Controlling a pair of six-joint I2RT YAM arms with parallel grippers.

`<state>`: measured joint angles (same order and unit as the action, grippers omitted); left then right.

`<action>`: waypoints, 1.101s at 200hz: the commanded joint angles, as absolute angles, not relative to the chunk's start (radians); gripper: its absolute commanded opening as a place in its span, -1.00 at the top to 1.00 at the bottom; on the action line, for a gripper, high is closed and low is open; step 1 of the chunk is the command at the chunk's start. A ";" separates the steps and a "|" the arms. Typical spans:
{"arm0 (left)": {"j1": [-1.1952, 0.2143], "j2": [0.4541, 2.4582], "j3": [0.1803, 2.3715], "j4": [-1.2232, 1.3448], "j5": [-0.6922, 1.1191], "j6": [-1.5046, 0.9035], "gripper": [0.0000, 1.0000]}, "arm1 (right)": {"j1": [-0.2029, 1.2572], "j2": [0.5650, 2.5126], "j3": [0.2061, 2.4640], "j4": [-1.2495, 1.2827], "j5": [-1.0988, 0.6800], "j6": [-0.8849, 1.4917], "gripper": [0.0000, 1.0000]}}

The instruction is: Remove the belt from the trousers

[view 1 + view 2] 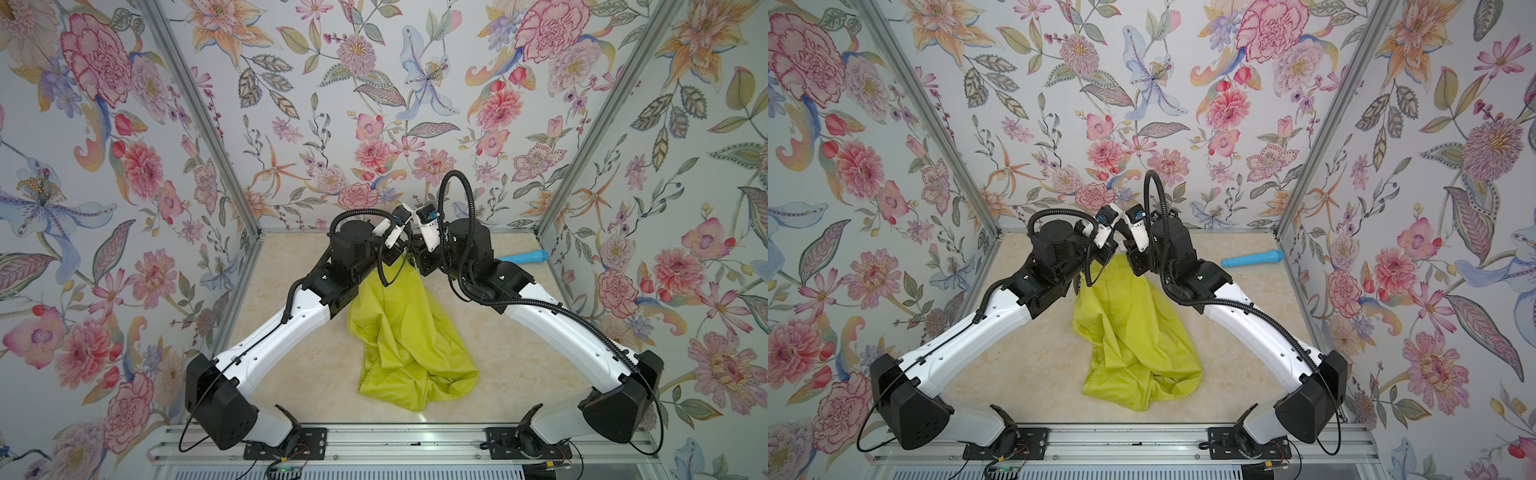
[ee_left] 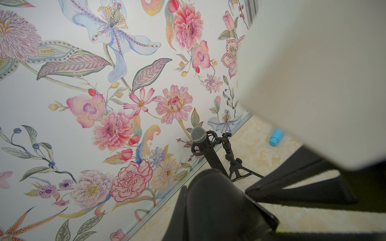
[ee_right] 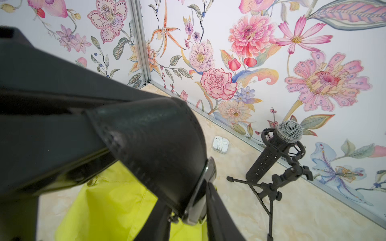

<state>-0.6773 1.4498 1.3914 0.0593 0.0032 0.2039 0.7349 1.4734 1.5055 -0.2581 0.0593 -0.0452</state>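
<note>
Both jaws of our left gripper (image 1: 392, 257) are pressed together at the trousers' (image 1: 407, 332) peak; whether our right gripper (image 1: 419, 259), beside the belt (image 3: 156, 141), grips anything, we cannot tell.

Left end effector (image 1: 392, 254), jaws closed, hangs raised just beside right end effector (image 1: 419, 257).

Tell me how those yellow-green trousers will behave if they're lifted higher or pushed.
Probably floppy: the trousers drape in creased folds from their raised end onto the table. Likely light, since the thin fabric hangs loosely. Pushed, they'd probably bunch up rather than slide whole.
</note>
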 commanded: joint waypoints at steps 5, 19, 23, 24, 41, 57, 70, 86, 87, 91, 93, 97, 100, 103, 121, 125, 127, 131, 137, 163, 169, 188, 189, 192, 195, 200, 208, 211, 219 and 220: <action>-0.688 1.449 1.443 0.112 0.023 0.186 1.00 | 0.726 1.458 1.530 -0.264 0.036 -0.029 0.27; -0.688 1.450 1.444 0.110 0.023 0.184 1.00 | 0.727 1.454 1.529 -0.264 0.032 -0.028 0.25; -0.688 1.450 1.443 0.109 0.023 0.184 1.00 | 0.725 1.452 1.530 -0.264 0.033 -0.028 0.25; -0.688 1.449 1.443 0.110 0.022 0.184 1.00 | 0.725 1.452 1.530 -0.264 0.034 -0.028 0.25; -0.688 1.450 1.444 0.110 0.025 0.183 1.00 | 0.724 1.455 1.528 -0.264 0.032 -0.028 0.26; -0.688 1.451 1.445 0.106 0.026 0.183 1.00 | 0.719 1.457 1.525 -0.264 0.025 -0.021 0.26; -0.689 1.453 1.445 0.104 0.025 0.183 1.00 | 0.720 1.460 1.526 -0.264 0.017 -0.014 0.25; -0.688 1.456 1.446 0.098 0.025 0.181 1.00 | 0.719 1.460 1.531 -0.264 0.008 -0.009 0.17; -0.688 1.457 1.445 0.098 0.025 0.181 1.00 | 0.719 1.460 1.531 -0.264 0.009 -0.009 0.18; -0.689 1.457 1.446 0.098 0.026 0.181 1.00 | 0.718 1.459 1.532 -0.264 0.008 -0.008 0.17; -0.689 1.457 1.447 0.097 0.025 0.181 1.00 | 0.719 1.460 1.533 -0.264 0.007 -0.008 0.17; -0.688 1.457 1.446 0.095 0.026 0.181 1.00 | 0.719 1.460 1.535 -0.264 0.007 -0.007 0.17; -0.688 1.457 1.446 0.095 0.025 0.181 1.00 | 0.719 1.458 1.535 -0.264 0.005 -0.006 0.17; -0.689 1.457 1.445 0.094 0.025 0.180 1.00 | 0.719 1.457 1.537 -0.264 0.005 -0.005 0.17; -0.689 1.457 1.444 0.094 0.024 0.179 1.00 | 0.718 1.456 1.537 -0.264 0.003 -0.003 0.27; -0.689 1.457 1.445 0.094 0.024 0.179 1.00 | 0.717 1.455 1.537 -0.264 0.004 -0.003 0.30; -0.689 1.457 1.445 0.094 0.024 0.179 1.00 | 0.717 1.455 1.536 -0.264 0.004 -0.004 0.31; -0.688 1.457 1.444 0.094 0.024 0.179 1.00 | 0.717 1.454 1.535 -0.264 0.005 -0.002 0.35; -0.688 1.457 1.445 0.094 0.024 0.179 1.00 | 0.716 1.455 1.531 -0.264 0.005 -0.002 0.40; -0.688 1.459 1.444 0.092 0.023 0.178 1.00 | 0.713 1.457 1.520 -0.264 -0.001 0.007 0.54; -0.688 1.459 1.445 0.092 0.025 0.179 1.00 | 0.713 1.457 1.519 -0.264 -0.003 0.008 0.55; -0.689 1.457 1.445 0.093 0.031 0.175 1.00 | 0.711 1.466 1.514 -0.264 -0.009 0.013 0.61; -0.689 1.457 1.444 0.092 0.031 0.175 1.00 | 0.712 1.467 1.514 -0.265 -0.008 0.013 0.61; -0.689 1.457 1.446 0.093 0.031 0.176 1.00 | 0.711 1.468 1.513 -0.265 -0.010 0.015 0.62; -0.689 1.456 1.446 0.092 0.031 0.175 1.00 | 0.712 1.468 1.513 -0.264 -0.012 0.016 0.63; -0.689 1.456 1.445 0.091 0.031 0.176 1.00 | 0.710 1.471 1.513 -0.264 -0.013 0.017 0.65; -0.688 1.456 1.445 0.089 0.030 0.176 1.00 | 0.710 1.474 1.511 -0.264 -0.019 0.020 0.69; -0.688 1.455 1.445 0.089 0.029 0.175 1.00 | 0.710 1.474 1.512 -0.265 -0.021 0.020 0.70; -0.689 1.455 1.445 0.086 0.028 0.176 1.00 | 0.707 1.475 1.511 -0.264 -0.028 0.024 0.72; -0.689 1.456 1.445 0.086 0.028 0.176 1.00 | 0.707 1.475 1.512 -0.264 -0.029 0.023 0.73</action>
